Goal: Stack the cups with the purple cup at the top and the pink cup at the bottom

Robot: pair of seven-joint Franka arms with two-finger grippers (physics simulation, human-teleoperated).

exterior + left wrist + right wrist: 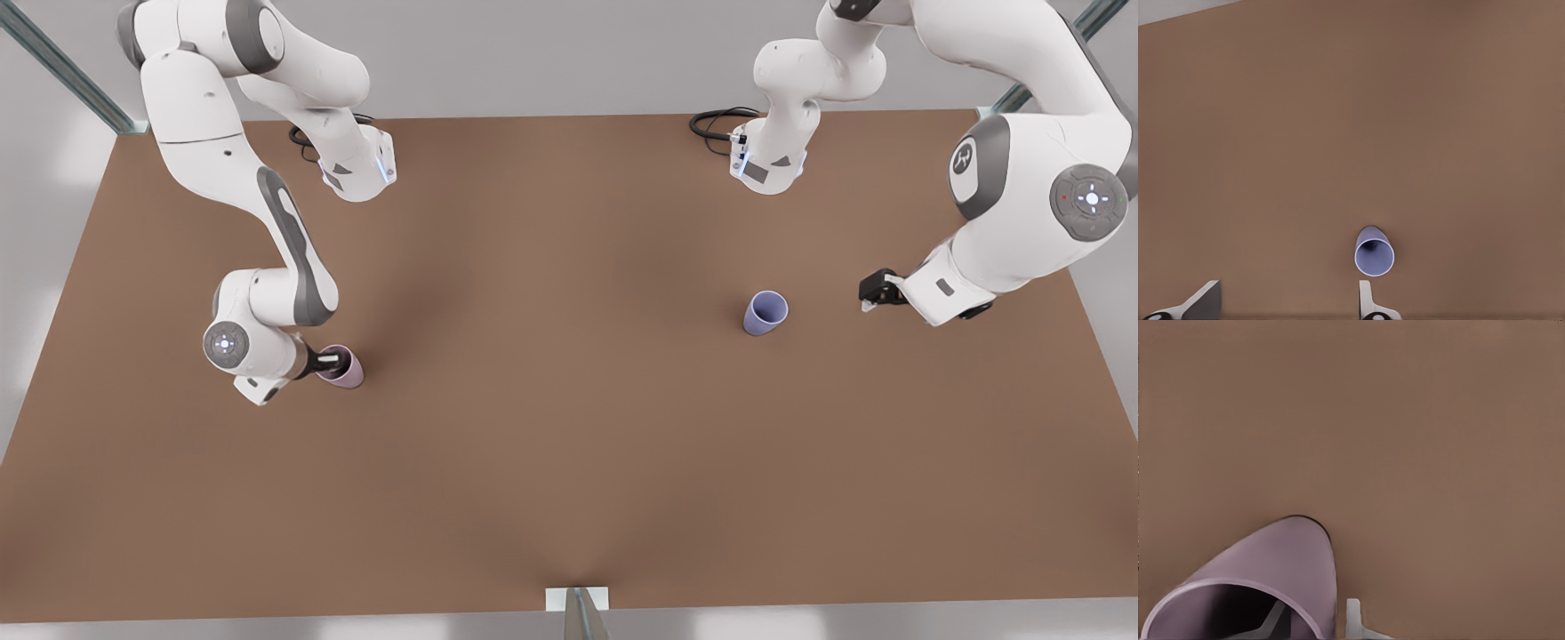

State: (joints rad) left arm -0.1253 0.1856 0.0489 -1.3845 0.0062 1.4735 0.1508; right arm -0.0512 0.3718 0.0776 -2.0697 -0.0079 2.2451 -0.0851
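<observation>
My right gripper (331, 362) is at the pink cup (342, 366), on the front view's left of the table (569, 462) — one finger (1275, 620) inside, one finger (1353, 617) outside, pinching its wall so I can carry it as the base. My left gripper (869, 293) hangs near the purple cup (765, 313), fingers spread and empty — it waits, I judge, because purple goes on top.

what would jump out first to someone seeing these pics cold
Probably the right gripper at the front view's left, its fingers straddling the rim of the pink cup, one inside and one outside. Next, the purple cup standing alone on the brown table toward the front view's right. The left gripper hangs open beside it, apart from it.
</observation>
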